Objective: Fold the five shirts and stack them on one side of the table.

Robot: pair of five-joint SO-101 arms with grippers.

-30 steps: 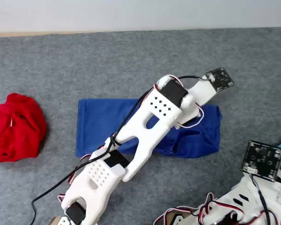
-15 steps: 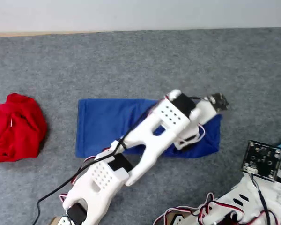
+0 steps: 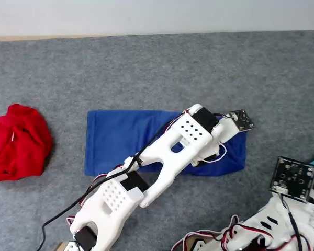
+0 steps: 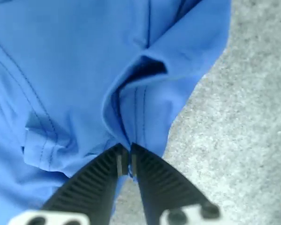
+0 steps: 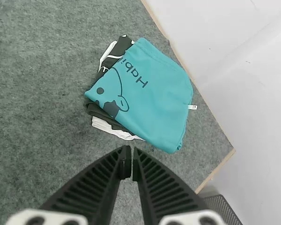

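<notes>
Grey table [image 3: 146,63]: left end effector [image 4: 126,158] lowered, pinching blue shirt [image 4: 75,70].

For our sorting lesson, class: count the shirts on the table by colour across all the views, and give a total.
Red shirt: 1
Blue shirt: 1
Teal shirt: 1
Black shirt, beneath the teal: 1
White shirt, at the bottom: 1
Total: 5

The left end effector [image 4: 126,158] has dropped onto the blue shirt [image 3: 115,138].
</notes>
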